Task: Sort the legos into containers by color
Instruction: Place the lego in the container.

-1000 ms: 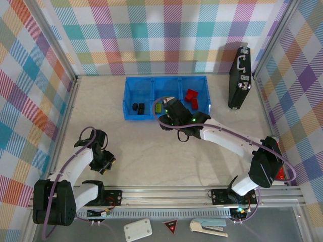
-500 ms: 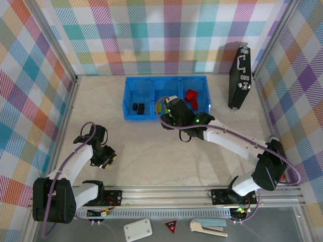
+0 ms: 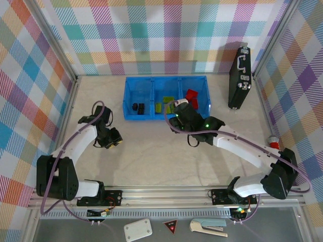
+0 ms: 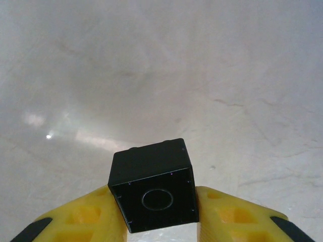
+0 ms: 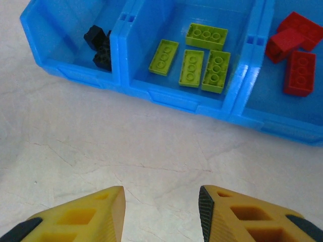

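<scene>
Left claw (image 3: 112, 140) is clamped on a black cube (image 4: 154, 191) at 9 o'clock above the table (image 3: 151, 161). Right claw (image 5: 161, 212) stands apart, empty. The tray (image 5: 171, 96) at 12 o'clock holds the sorted legos (image 5: 191, 67).

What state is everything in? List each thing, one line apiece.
Left gripper: shut on small black plastic cube.
Right gripper: open, empty.
Long bright-blue plastic tray: upright, one colour per compartment.
Other black cubes: in left compartment.
Lime-green studded bricks: four, flat, in middle compartment.
Red studded bricks: in right compartment.
Black upright case: standing, closed.
</scene>
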